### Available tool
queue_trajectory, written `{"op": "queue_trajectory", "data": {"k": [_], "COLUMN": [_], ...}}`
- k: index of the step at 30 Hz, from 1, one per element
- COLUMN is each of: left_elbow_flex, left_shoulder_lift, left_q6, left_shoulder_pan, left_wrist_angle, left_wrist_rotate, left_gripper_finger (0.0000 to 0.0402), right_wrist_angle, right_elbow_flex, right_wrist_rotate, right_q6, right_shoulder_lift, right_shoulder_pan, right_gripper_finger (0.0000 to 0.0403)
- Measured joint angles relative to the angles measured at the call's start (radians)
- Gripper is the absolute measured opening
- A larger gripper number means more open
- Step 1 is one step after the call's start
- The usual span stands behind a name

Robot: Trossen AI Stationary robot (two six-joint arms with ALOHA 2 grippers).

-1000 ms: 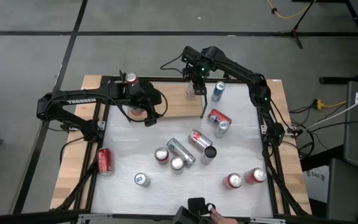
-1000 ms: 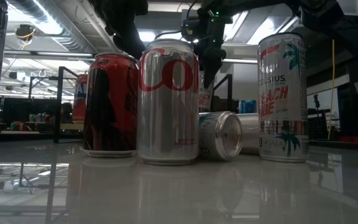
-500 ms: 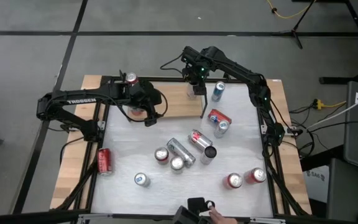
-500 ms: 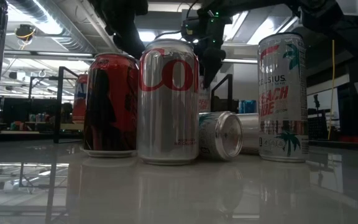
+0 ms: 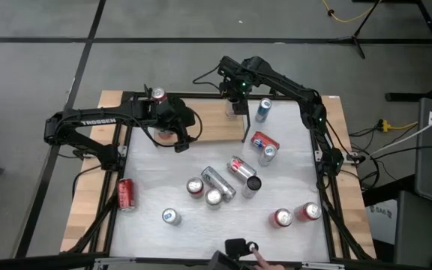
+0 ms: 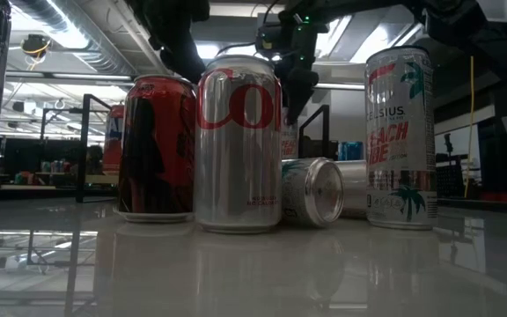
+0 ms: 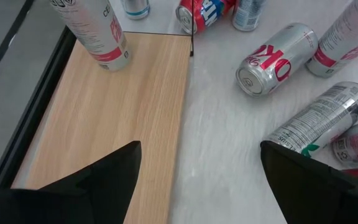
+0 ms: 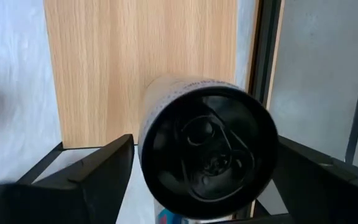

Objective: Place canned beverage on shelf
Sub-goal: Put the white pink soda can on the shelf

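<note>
I have the right end effector [image 5: 235, 99] over the back end of the shelf [image 5: 208, 126], with its fingers [image 8: 82, 171] spread wide on either side of a slim can [image 8: 207, 155] that stands upright on the wood. From the right wrist view I look straight down on that can's dark lid, and there is a gap between it and each finger, so the can is standing free. It sits close to the shelf's black rail [image 8: 263, 56]. In the left wrist view the same can [image 7: 92, 31] shows as a tall white one with a red band, on the light-brown board.

My left end effector [image 5: 178, 135] hangs above the near end of the shelf, fingers [image 7: 114, 171] apart and holding nothing.

Most of the other cans are on the white table [image 5: 163, 180]: a silver one with red lettering [image 7: 275, 59] lies on its side just off the shelf edge, and a long silver one [image 7: 319, 121] lies beside it. In the low view a red can [image 6: 155, 148], a silver can [image 6: 238, 141] and a tall white can [image 6: 400, 136] stand upright in front.
</note>
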Motion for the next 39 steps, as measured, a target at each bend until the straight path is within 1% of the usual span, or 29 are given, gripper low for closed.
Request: {"op": "queue_trajectory", "data": {"k": [3, 8, 13, 16, 22, 25, 27, 31, 39], "left_elbow_flex": [0.000, 0.000, 0.000, 0.000, 0.000, 0.000, 0.000, 0.000, 0.000], "left_shoulder_lift": [0.000, 0.000, 0.000, 0.000, 0.000, 0.000, 0.000, 0.000, 0.000], "left_q6": [0.000, 0.000, 0.000, 0.000, 0.000, 0.000, 0.000, 0.000, 0.000], "left_shoulder_pan": [0.000, 0.000, 0.000, 0.000, 0.000, 0.000, 0.000, 0.000, 0.000], "left_wrist_angle": [0.000, 0.000, 0.000, 0.000, 0.000, 0.000, 0.000, 0.000, 0.000], "left_wrist_rotate": [0.000, 0.000, 0.000, 0.000, 0.000, 0.000, 0.000, 0.000, 0.000], "left_gripper_finger": [0.0322, 0.0322, 0.0322, 0.0322, 0.0322, 0.0322, 0.0322, 0.0322, 0.0322], "right_wrist_angle": [0.012, 0.048, 0.048, 0.046, 0.047, 0.047, 0.047, 0.049, 0.049], "right_elbow_flex": [0.000, 0.000, 0.000, 0.000, 0.000, 0.000, 0.000, 0.000, 0.000], "right_wrist_rotate": [0.002, 0.042, 0.043, 0.043, 0.043, 0.043, 0.048, 0.108, 0.110], "right_q6": [0.000, 0.003, 0.021, 0.031, 0.031, 0.031, 0.031, 0.027, 0.004], "right_shoulder_lift": [0.000, 0.000, 0.000, 0.000, -0.002, -0.002, -0.002, -0.002, -0.002], "right_shoulder_pan": [0.007, 0.015, 0.013, 0.013, 0.013, 0.013, 0.012, 0.012, -0.014], "right_gripper_finger": [0.0344, 0.0344, 0.0340, 0.0322, 0.0268, 0.0252, 0.0251, 0.0259, 0.0256]}}
